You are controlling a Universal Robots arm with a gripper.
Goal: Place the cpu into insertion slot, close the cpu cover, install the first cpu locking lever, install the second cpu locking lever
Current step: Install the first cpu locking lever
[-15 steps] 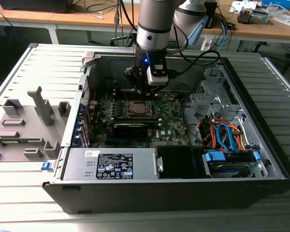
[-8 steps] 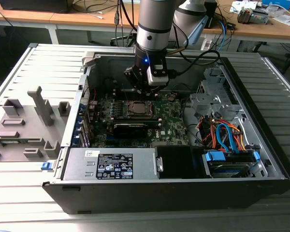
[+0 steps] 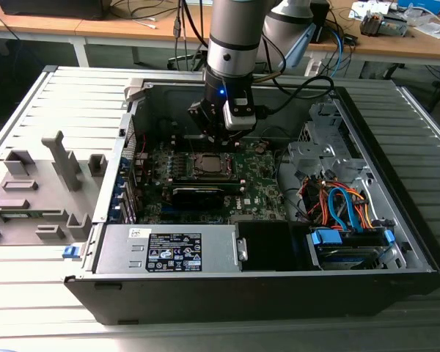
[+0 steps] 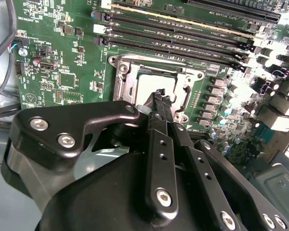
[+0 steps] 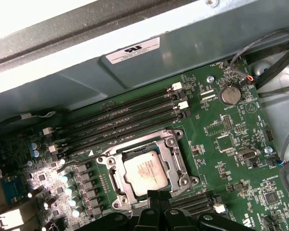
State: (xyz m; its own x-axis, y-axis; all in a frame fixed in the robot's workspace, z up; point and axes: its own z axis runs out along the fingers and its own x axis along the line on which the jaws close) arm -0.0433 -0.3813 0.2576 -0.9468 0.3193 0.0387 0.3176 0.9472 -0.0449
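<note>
- First wrist view: the square, matte-silver cpu (image 5: 145, 169) sits in its socket, framed by the cpu cover (image 5: 176, 161).
- Second wrist view: the black gripper (image 4: 159, 98) hovers over it, fingers together, empty.

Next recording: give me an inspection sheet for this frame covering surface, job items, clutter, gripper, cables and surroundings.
Surface: open computer case lying on a grey slatted table; green motherboard exposed inside.
Job's things: cpu sits flat in the socket; cpu cover appears closed around it, framing the chip in both wrist views.
Clutter: grey fixture blocks on the table beside the case, at the exterior view's left.
Gripper: gripper tip is just over the socket edge, fingers together, holding nothing visible.
Cables: orange and blue cable bundle near the drive bay; black arm cable across the case top.
Surroundings: wooden desks behind, with loose items.
</note>
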